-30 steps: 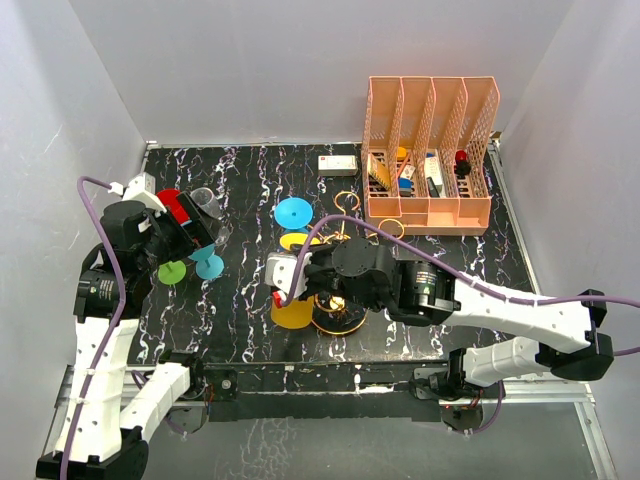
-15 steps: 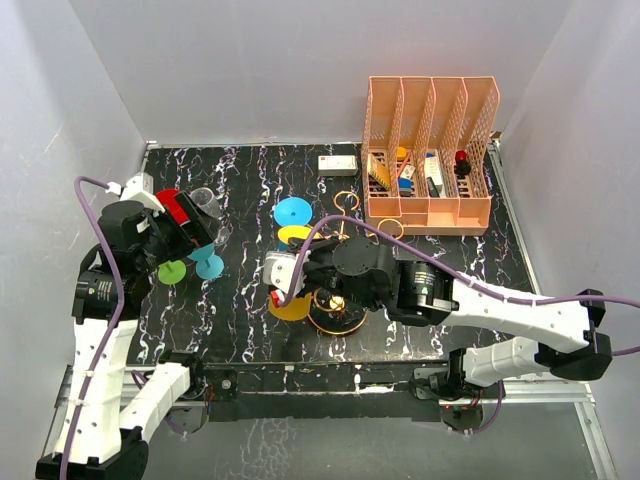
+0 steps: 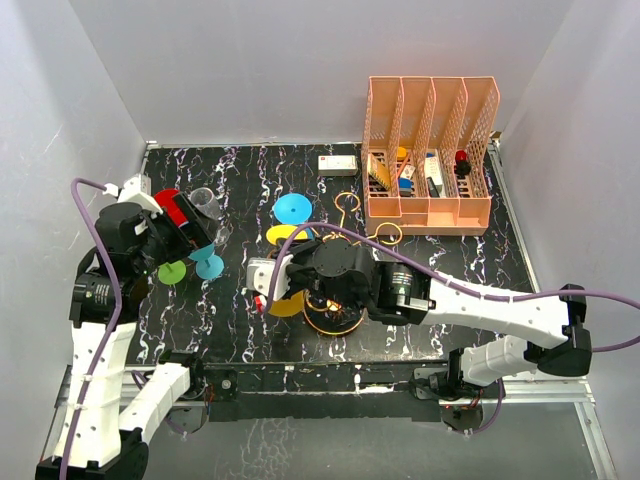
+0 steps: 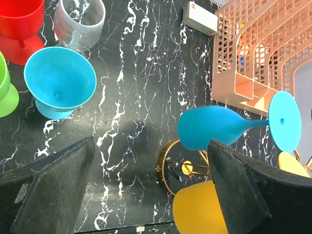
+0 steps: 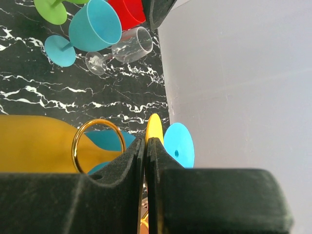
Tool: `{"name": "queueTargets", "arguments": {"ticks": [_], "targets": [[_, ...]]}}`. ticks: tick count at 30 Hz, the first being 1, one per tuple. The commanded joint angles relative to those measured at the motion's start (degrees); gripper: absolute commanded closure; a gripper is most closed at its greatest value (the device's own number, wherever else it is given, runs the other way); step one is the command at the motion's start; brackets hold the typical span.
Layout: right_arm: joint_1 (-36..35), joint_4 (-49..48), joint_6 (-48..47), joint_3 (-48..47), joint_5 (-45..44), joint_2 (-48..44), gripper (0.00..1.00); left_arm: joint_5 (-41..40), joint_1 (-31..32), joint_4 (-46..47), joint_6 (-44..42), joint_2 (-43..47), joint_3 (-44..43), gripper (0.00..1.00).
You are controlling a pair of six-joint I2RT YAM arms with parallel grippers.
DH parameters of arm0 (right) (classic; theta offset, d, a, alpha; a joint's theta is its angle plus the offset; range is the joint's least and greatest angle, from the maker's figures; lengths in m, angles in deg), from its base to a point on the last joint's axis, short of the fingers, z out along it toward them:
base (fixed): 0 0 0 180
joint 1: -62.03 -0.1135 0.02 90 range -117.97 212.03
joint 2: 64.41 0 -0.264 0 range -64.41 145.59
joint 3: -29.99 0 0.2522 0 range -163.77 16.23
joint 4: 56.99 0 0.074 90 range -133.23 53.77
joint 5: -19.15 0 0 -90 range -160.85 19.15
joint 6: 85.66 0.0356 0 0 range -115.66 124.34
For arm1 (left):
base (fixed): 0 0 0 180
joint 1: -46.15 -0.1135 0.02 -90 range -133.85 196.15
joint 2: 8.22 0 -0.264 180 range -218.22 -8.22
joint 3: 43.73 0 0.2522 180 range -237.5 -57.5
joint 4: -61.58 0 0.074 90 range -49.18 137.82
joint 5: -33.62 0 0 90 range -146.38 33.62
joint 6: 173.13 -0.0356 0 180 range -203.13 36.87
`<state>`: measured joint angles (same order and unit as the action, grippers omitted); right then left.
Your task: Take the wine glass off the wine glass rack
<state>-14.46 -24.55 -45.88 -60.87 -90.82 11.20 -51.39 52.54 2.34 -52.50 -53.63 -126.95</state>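
The left pincer (image 4: 151, 144) hangs over the black marbled table (image 4: 136, 73) with its jaws spread wide and nothing between them. Ahead of it, off the finger on the left of its wrist view, four glasses crowd together. A green glass (image 4: 6, 97) is outermost and a red glass (image 4: 18, 19) is farther ahead. A pale blue goblet (image 4: 58, 80) stands upright nearest that finger, with a clear glass (image 4: 78, 19) just beyond it. Well ahead of the open jaws lies a small white box (image 4: 200, 17). By the other finger stands the wine glass rack (image 4: 186, 168), its gold ring base partly hidden behind that finger. A blue wine glass (image 4: 214, 127) hangs upside down above the base. Its bowl points down and its foot points up, with the orange file organizer (image 4: 263, 44) farther ahead.

The right pincer (image 5: 146, 140) is at the rack with its fingers pressed together on the yellow wine glass (image 5: 34, 144). The thin edge of the glass's foot stands up out of the slit between the tips, and the yellow bowl lies off to one side of them. One gold loop of the rack sits just beside the fingertip on that same side, in front of the bowl. Whether the stem passes through that loop cannot be told. The blue wine glass's foot shows just past the tips.
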Motion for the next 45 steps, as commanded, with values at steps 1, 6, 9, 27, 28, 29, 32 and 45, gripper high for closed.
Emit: {"name": "queueTargets", "arguments": {"ticks": [1,6,9,27,28,29,32,45], "targets": [[-0.2,-6.2,-1.6,-3.3,-0.1,0.0,0.92,-0.6,0.2,-0.7,-0.4,1.0,-1.7,0.03],[-0.1,-9.1,-2.5,-3.9,0.9,1.7,0.92,-0.7,0.2,-0.8,-0.3,1.2,-2.0,0.03],[-0.1,-11.5,-2.7,-4.2,0.9,3.1,0.92,-1.2,0.2,-1.2,-0.3,1.5,-2.5,0.03],[-0.1,-29.9,24.7,-7.2,-16.2,5.7,0.92,-12.8,0.2,-2.9,6.2,8.7,-6.6,0.03],[-0.1,-29.8,25.7,-7.2,-18.7,5.5,0.92,-12.6,0.2,-2.0,6.7,9.3,-6.6,0.03],[-0.2,-29.8,26.6,-6.9,-20.4,5.1,0.92,-12.4,0.2,-1.4,6.9,9.8,-6.6,0.03],[-0.2,-30.4,29.3,-4.5,-21.8,1.8,0.92,-11.2,0.2,0.8,7.7,11.0,-6.9,0.03],[1.6,-43.1,36.2,8.6,-28.8,-14.0,0.92,10.2,0.3,18.4,10.1,12.6,-1.9,0.03]]}}
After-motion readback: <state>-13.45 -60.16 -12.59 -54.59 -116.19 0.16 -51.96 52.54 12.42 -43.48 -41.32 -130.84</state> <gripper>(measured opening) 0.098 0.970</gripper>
